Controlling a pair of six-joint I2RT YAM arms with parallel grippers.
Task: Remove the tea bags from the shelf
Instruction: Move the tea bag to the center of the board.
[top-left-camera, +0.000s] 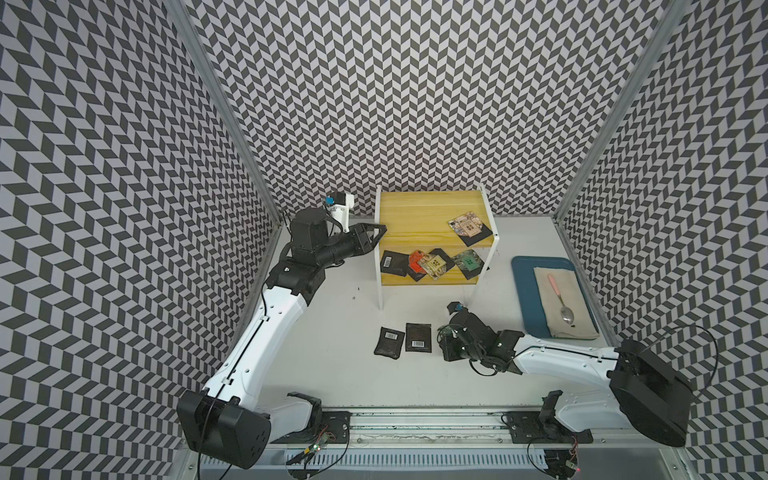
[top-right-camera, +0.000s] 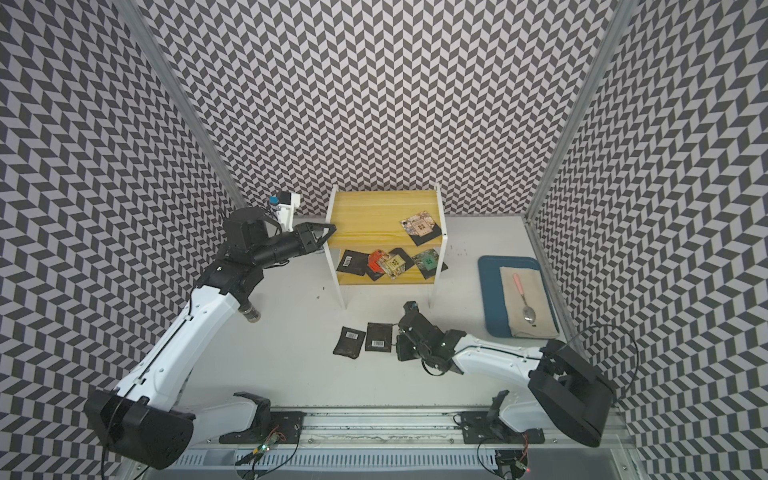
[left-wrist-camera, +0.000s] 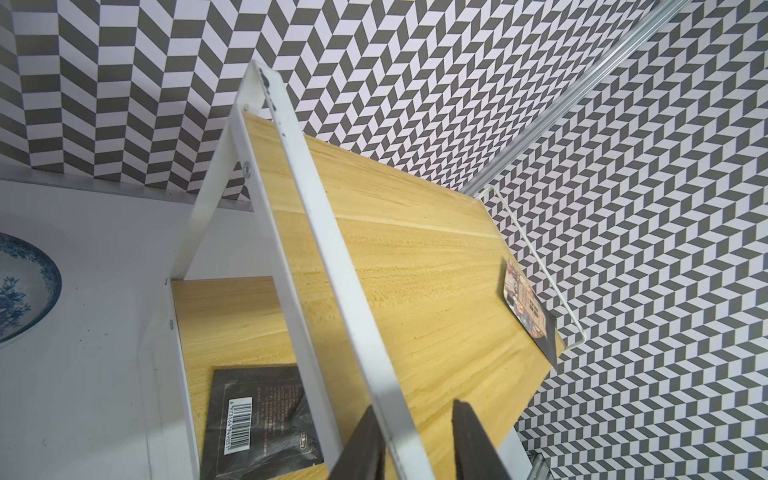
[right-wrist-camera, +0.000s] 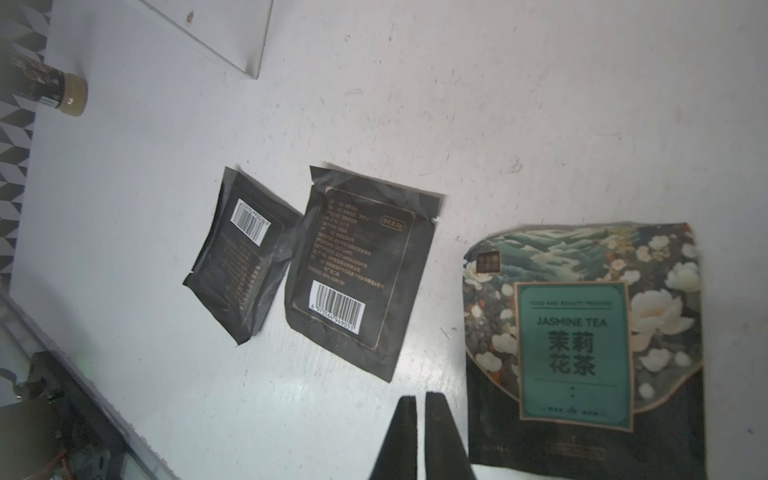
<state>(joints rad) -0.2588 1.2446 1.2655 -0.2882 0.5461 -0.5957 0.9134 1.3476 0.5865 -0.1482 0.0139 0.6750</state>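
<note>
The shelf (top-left-camera: 432, 208) stands at the back, with yellow boards and white side frames. One patterned tea bag (top-left-camera: 468, 226) lies on its upper board. Several tea bags lie on the lower board, among them a black barcode one (top-left-camera: 392, 264) and a green one (top-left-camera: 468, 262). Two black tea bags (top-left-camera: 389, 341) (top-left-camera: 418, 338) lie on the table. A green jasmine tea bag (right-wrist-camera: 582, 332) lies flat beside my right gripper (right-wrist-camera: 420, 399), whose jaws stand a slit apart with nothing between them. My left gripper (left-wrist-camera: 415, 407) is part open around the shelf's left white frame bar.
A dark blue tray (top-left-camera: 523, 291) at the right holds a cloth (top-left-camera: 577, 307) and a pink-handled spoon (top-left-camera: 561, 299). A small jar (top-right-camera: 250, 312) stands under the left arm. A blue patterned plate (left-wrist-camera: 25, 286) lies left of the shelf.
</note>
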